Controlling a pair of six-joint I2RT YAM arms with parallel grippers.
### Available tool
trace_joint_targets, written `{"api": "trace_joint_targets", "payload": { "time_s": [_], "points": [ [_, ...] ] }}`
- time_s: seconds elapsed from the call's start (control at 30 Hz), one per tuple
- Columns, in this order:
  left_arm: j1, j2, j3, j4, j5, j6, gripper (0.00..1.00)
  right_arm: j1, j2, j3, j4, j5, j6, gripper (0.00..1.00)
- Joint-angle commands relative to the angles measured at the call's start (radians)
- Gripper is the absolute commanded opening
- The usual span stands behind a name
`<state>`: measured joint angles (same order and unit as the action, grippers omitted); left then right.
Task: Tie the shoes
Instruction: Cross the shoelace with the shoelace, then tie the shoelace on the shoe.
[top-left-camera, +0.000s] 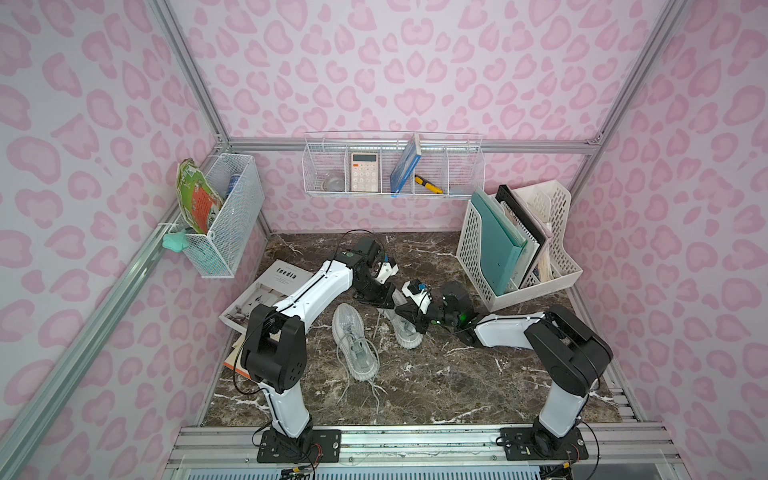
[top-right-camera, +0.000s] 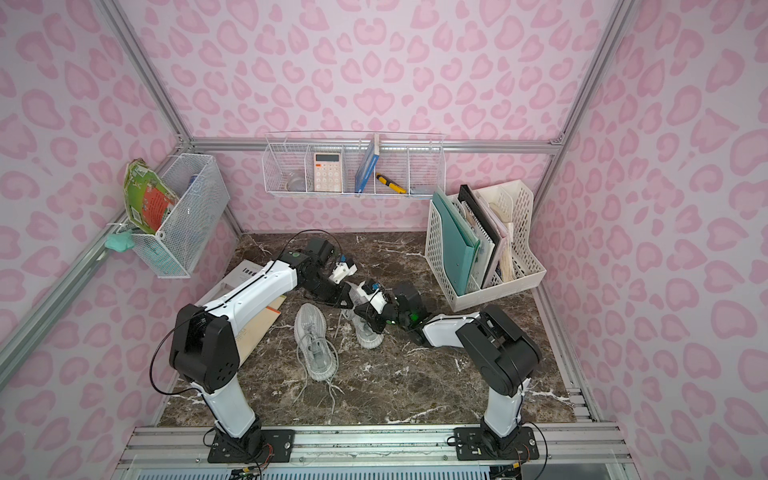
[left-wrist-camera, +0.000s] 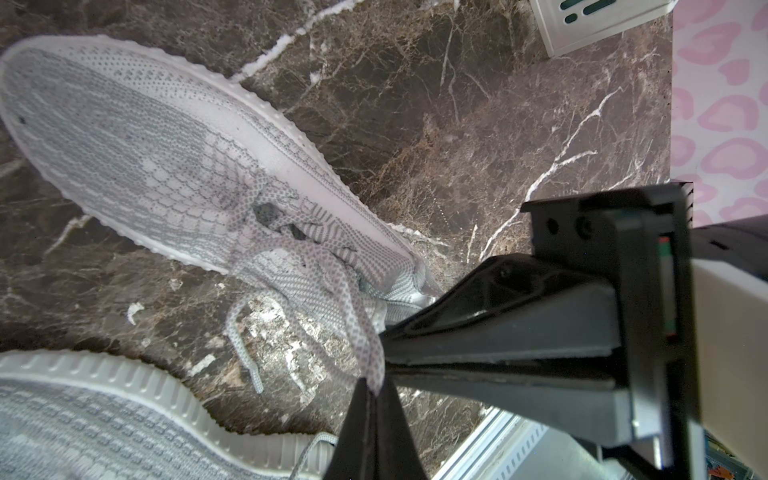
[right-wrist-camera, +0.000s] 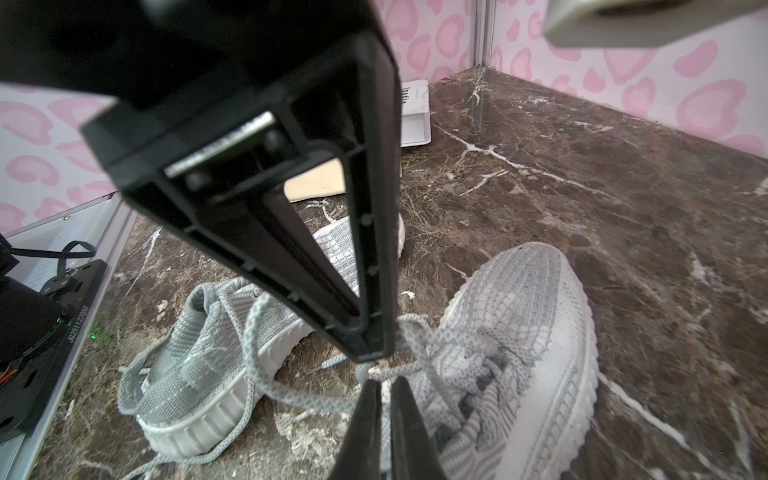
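Note:
Two light grey knit shoes lie side by side on the marble table in both top views. One shoe (top-left-camera: 355, 340) has its loose laces trailing toward the front. The other shoe (top-left-camera: 405, 332) lies partly under both grippers. My left gripper (left-wrist-camera: 374, 388) is shut on a lace (left-wrist-camera: 365, 332) of this shoe (left-wrist-camera: 145, 145), pulling it up from the eyelets. My right gripper (right-wrist-camera: 384, 384) meets the left fingertips (right-wrist-camera: 370, 349) just above the shoe's tongue, and its jaws are closed to a thin gap on a lace strand (right-wrist-camera: 299, 399). In a top view the two gripper tips meet (top-left-camera: 395, 307).
A white file organiser (top-left-camera: 519, 249) with folders stands at the back right. An open magazine (top-left-camera: 270, 286) and a brown book lie under the left arm. Wire baskets (top-left-camera: 224, 216) hang on the left and back walls. A metal rail (top-left-camera: 415, 440) borders the table front.

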<state>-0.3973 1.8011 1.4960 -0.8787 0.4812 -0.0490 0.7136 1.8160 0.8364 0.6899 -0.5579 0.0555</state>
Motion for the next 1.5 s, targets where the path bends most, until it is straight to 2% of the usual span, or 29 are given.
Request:
{"api": "trace_joint_targets", "payload": {
  "time_s": [0.0, 0.17, 0.5, 0.83, 1.1, 1.33, 1.47],
  "points": [
    [0.001, -0.003, 0.0, -0.002, 0.018, -0.002, 0.0, 0.004, 0.02, 0.02, 0.032, -0.016, -0.006, 0.11],
    [0.001, -0.003, -0.003, 0.001, 0.021, -0.005, 0.0, 0.008, 0.057, 0.043, 0.037, -0.001, 0.007, 0.1],
    [0.001, -0.006, -0.002, 0.0, 0.03, -0.014, 0.0, 0.012, 0.098, 0.066, 0.049, 0.18, 0.085, 0.12],
    [0.001, -0.009, -0.016, 0.03, 0.048, -0.037, 0.0, 0.037, 0.119, 0.082, 0.065, 0.261, 0.135, 0.24],
    [0.001, -0.018, -0.019, 0.035, 0.059, -0.048, 0.0, 0.046, 0.105, 0.058, 0.097, 0.389, 0.193, 0.33],
    [0.0, -0.022, -0.026, 0.043, 0.068, -0.055, 0.0, 0.052, 0.095, 0.034, 0.161, 0.427, 0.212, 0.41],
    [0.001, -0.015, -0.031, 0.052, 0.084, -0.059, 0.0, 0.052, 0.094, 0.02, 0.216, 0.427, 0.203, 0.43]
  ]
}}
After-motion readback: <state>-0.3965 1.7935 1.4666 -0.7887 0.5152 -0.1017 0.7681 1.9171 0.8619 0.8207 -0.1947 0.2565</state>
